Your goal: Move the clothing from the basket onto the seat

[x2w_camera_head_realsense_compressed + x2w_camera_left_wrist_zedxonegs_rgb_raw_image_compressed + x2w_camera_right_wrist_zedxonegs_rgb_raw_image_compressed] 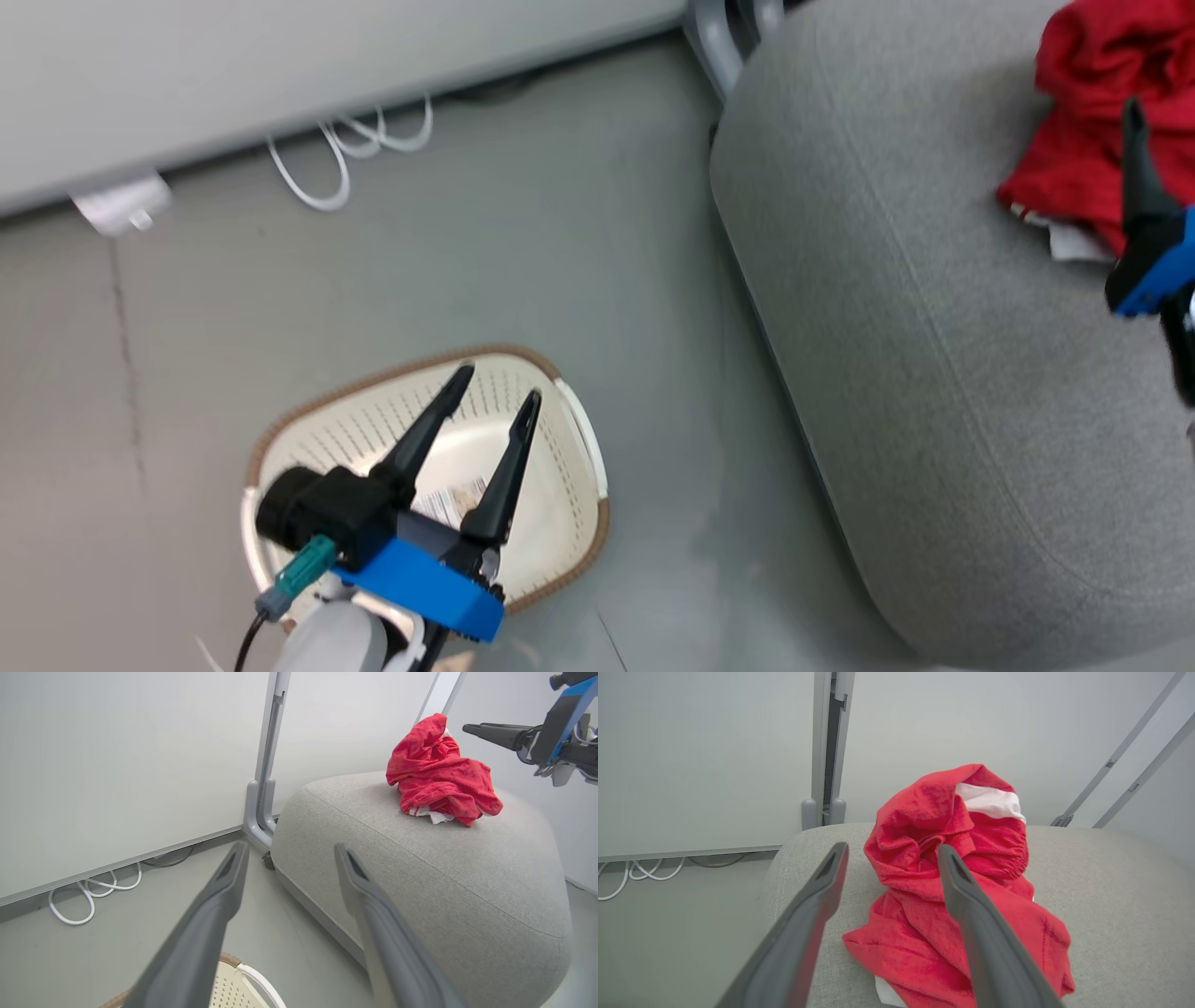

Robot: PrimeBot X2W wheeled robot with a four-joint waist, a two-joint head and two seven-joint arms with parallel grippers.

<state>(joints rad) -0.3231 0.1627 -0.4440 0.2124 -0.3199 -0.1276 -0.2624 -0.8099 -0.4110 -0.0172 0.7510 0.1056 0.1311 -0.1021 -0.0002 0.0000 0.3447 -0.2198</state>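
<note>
The cream basket [392, 378] with its brown rim stands on the floor at lower left; no garment lies in it and the label sticker [453, 504] on its floor shows. My left gripper [498, 385] hovers above it, open, nothing between its fingers. The red clothing [1092, 112] lies crumpled on the grey seat [934, 327], white trim showing at its near edge. My right gripper [893, 848] is open, held just above and before the red clothing [952, 882] and apart from it. In the left wrist view the clothing [439, 774] rests on top of the seat [444, 872].
White cables [345, 149] loop on the grey floor [467, 233] along the white wall panel. A grey post base [719, 37] stands by the seat's far corner. A white scrap [121, 205] lies by the wall at left. Open floor separates basket and seat.
</note>
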